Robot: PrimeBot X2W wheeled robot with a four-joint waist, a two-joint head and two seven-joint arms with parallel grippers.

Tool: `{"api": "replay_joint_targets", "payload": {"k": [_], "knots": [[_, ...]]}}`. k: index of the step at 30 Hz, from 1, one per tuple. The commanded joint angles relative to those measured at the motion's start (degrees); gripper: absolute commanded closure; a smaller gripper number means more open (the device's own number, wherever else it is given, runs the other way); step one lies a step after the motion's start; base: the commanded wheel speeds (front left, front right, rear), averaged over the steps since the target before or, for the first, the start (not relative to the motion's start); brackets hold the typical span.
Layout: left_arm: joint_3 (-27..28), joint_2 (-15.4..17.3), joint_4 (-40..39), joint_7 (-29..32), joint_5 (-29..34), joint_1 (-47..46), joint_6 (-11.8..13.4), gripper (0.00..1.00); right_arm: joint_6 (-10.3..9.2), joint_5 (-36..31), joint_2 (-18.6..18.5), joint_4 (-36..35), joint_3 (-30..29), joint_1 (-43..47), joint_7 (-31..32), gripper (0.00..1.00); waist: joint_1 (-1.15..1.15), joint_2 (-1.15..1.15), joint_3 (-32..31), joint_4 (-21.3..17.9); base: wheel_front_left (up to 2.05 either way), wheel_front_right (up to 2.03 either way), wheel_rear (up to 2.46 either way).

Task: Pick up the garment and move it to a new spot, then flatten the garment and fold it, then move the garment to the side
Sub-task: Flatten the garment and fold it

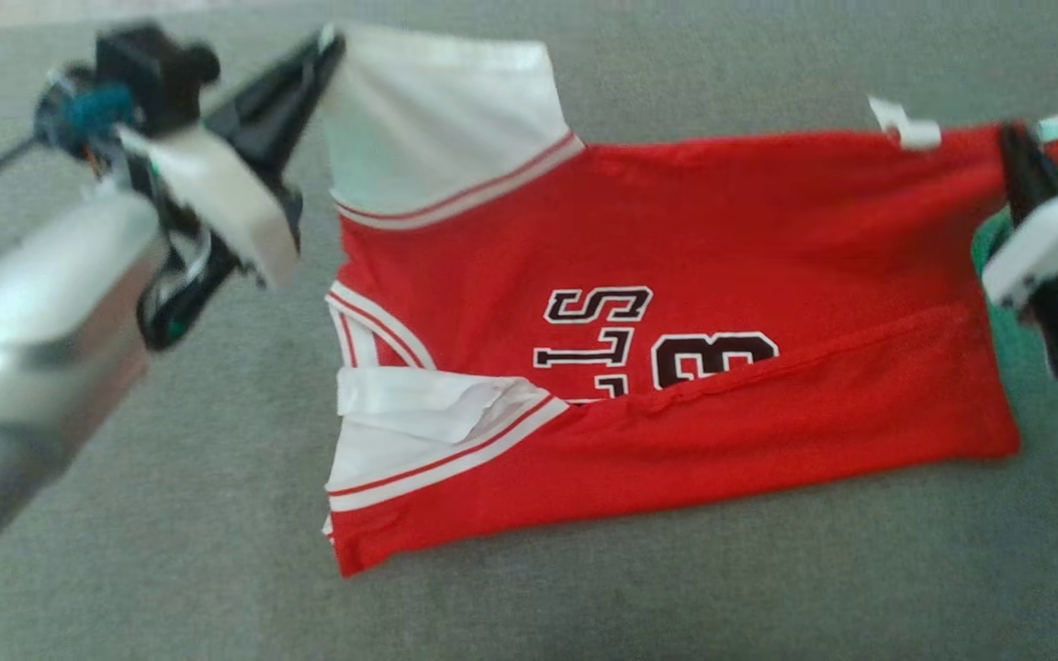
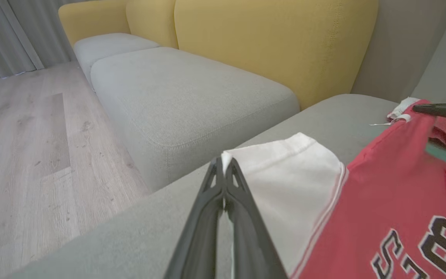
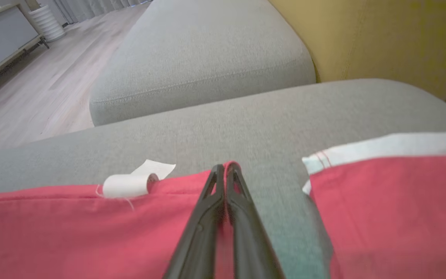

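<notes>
The garment, a red jersey, lies across the grey sofa cushion, its near long edge turned up over the lettering; its far edge is pinched at both ends, which I judge is meant to keep the cloth taut and level for the next fold or lift. The left end effector, at ten o'clock of the jersey, has its fingers together on the corner of the white sleeve; the right end effector, at two o'clock, is clamped on the red hem, with the curled white label just beside it at nine o'clock.
</notes>
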Motion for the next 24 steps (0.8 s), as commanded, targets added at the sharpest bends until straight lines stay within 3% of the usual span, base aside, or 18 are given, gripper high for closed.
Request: {"api": "replay_joint_targets", "payload": {"k": [1, 12, 24], "knots": [[1.84, 3.53, -2.24, -0.92, -0.39, 0.11, 0.10, 1.00, -0.05, 1.28, -1.37, -2.54, 0.03, 2.59, -0.47, 1.00, 0.01, 0.00, -1.69, 1.52, 0.00, 0.00, 0.00], [1.79, 10.12, -11.57, -3.54, 1.68, 12.35, 1.03, 1.00, -0.05, 3.63, -2.90, -9.82, -1.96, 15.56, -0.90, 1.00, 0.01, 0.00, -5.02, 3.02, 0.00, 0.00, 0.00], [1.77, 16.82, -27.74, -4.84, 6.76, 28.02, 11.20, 1.00, -0.05, 0.88, -2.33, -20.02, -7.20, 29.36, 1.30, 1.00, 0.01, 0.00, -5.91, 2.77, 0.00, 0.00, 0.00]]}}
